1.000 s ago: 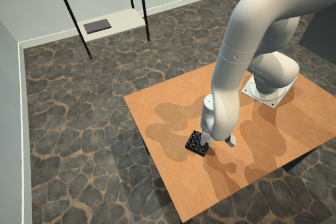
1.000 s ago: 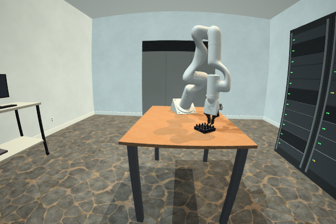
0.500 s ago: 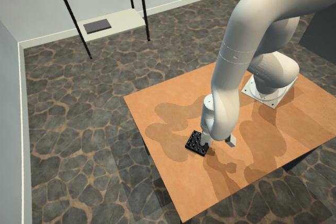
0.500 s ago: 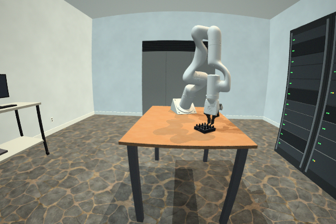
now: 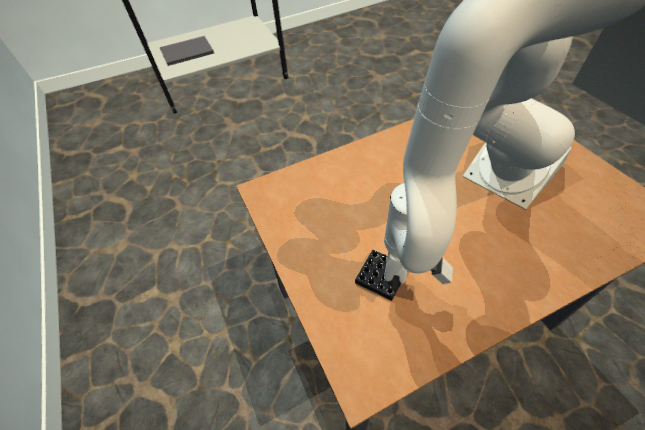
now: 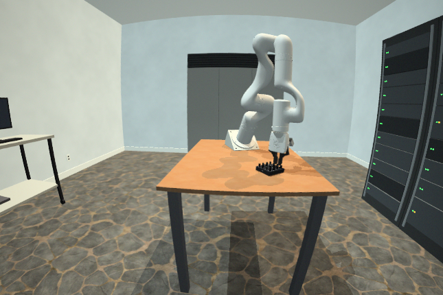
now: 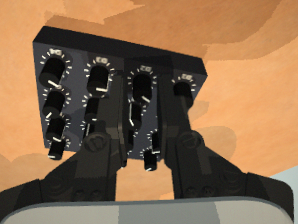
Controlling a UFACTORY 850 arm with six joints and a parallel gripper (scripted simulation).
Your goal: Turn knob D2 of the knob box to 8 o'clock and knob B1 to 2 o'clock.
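Observation:
The black knob box stands on the orange table near its left edge; it also shows in the exterior view and fills the upper wrist view. My gripper points straight down over the box's right part, as the wrist view shows it. It also shows in the top and exterior views. Its fingers stand a little apart on either side of one column of knobs. A gap shows between each finger and the knobs. The printed names are too small and blurry to read.
The arm's base is bolted to the far right part of the table. A desk stands at the left wall and server racks stand at the right wall, both far from the table.

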